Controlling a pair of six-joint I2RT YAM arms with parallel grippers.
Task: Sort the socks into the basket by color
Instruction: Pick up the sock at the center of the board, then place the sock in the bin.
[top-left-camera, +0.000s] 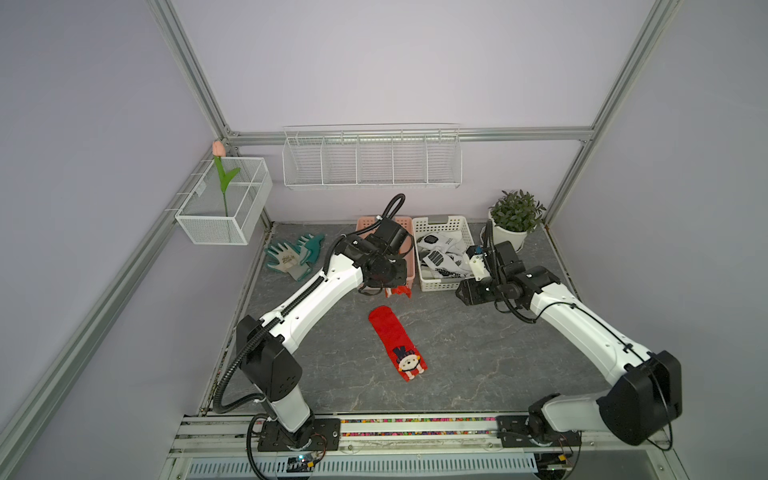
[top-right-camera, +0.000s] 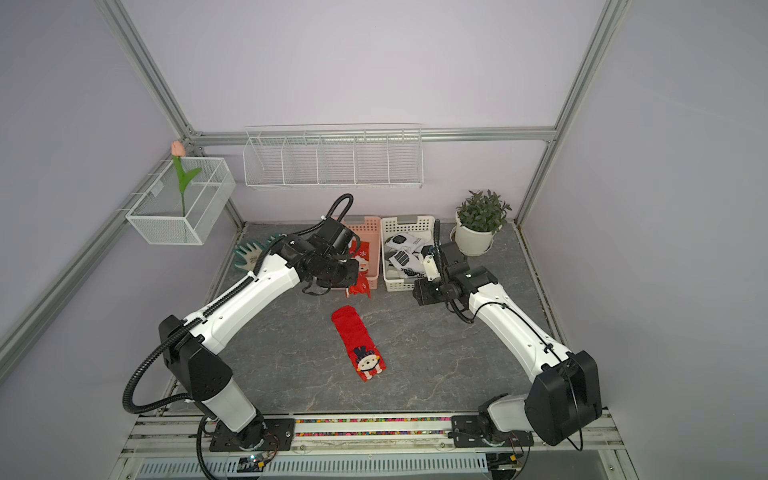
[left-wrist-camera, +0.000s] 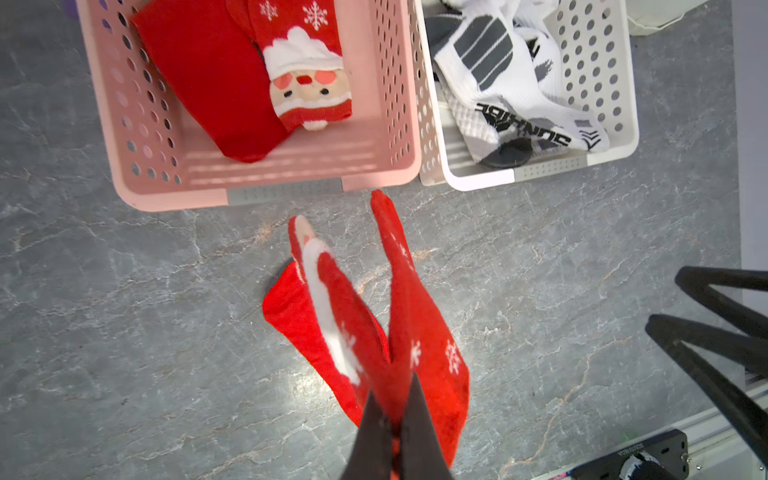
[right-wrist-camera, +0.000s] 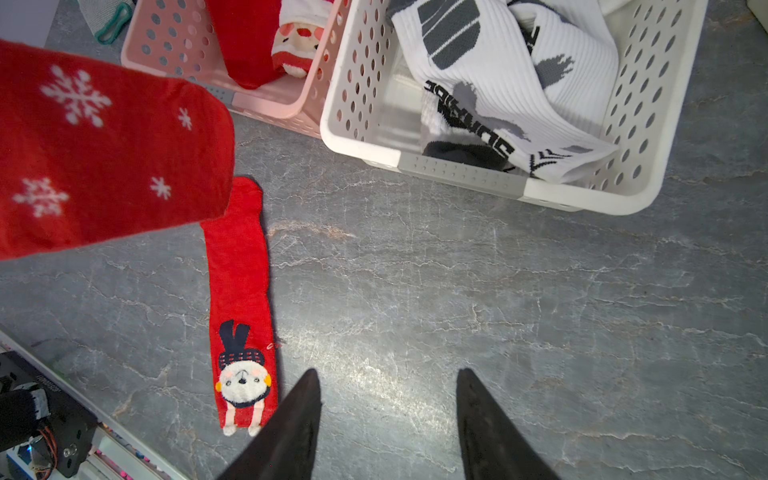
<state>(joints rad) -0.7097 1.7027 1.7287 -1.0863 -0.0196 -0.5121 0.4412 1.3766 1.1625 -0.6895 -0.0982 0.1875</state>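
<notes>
My left gripper (left-wrist-camera: 394, 409) is shut on a red snowflake sock (left-wrist-camera: 419, 316), which hangs folded just in front of the pink basket (left-wrist-camera: 174, 195). That held sock (top-left-camera: 398, 291) shows below the left wrist in both top views. Inside the pink basket lie a plain red sock (left-wrist-camera: 216, 83) and a Santa sock (left-wrist-camera: 307, 83). Another red sock (top-left-camera: 397, 343) with a bear figure lies flat on the table's middle. The white basket (top-left-camera: 440, 286) holds white socks (right-wrist-camera: 498, 83) with black stripes. My right gripper (right-wrist-camera: 388, 374) is open and empty over bare table, in front of the white basket.
Teal-and-grey gloves (top-left-camera: 295, 253) lie at the back left. A potted plant (top-left-camera: 515, 220) stands at the back right, beside the white basket. A wire rack (top-left-camera: 372, 160) hangs on the back wall and a mesh box (top-left-camera: 224, 224) with a tulip on the left frame.
</notes>
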